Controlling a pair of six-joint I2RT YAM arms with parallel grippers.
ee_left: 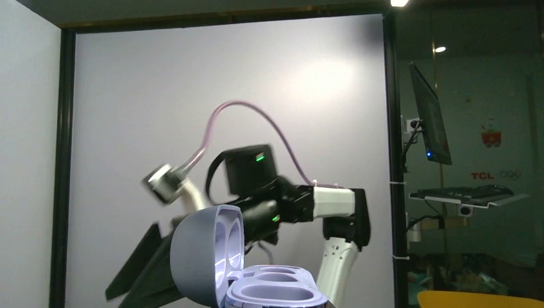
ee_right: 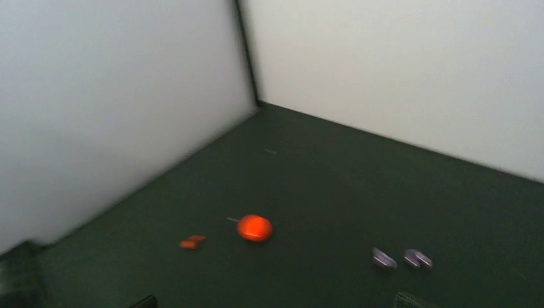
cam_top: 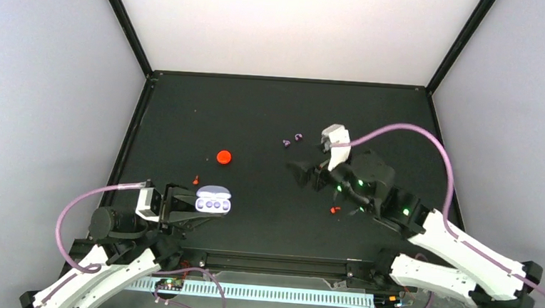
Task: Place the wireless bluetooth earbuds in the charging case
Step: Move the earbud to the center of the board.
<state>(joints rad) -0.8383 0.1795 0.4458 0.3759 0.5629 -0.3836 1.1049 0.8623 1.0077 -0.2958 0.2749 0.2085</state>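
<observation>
- Top external: earbuds (cam_top: 287, 143) lie side by side on the table (cam_top: 258, 103), near and just beyond the right gripper (cam_top: 306, 172).
- Right gripper: spread wide, empty, on the nearer arm.
- Case (cam_top: 213, 199): lid open, pinched in the left gripper (cam_top: 202, 207), well apart.

A matte black bench (cam_top: 258, 110) is boxed in by plain white panels: a far wall (cam_top: 292, 26), a left wall (cam_top: 43, 111) and a right wall (cam_top: 515, 104). Black frame posts (cam_top: 124, 20) run up the far corners. Light falls brightest on the far panel. Past the enclosure's right side, the left wrist view shows a dim room with a side-on monitor (ee_left: 428, 115), a keyboard shelf (ee_left: 465, 194) below it and ceiling lights (ee_left: 440, 49).
</observation>
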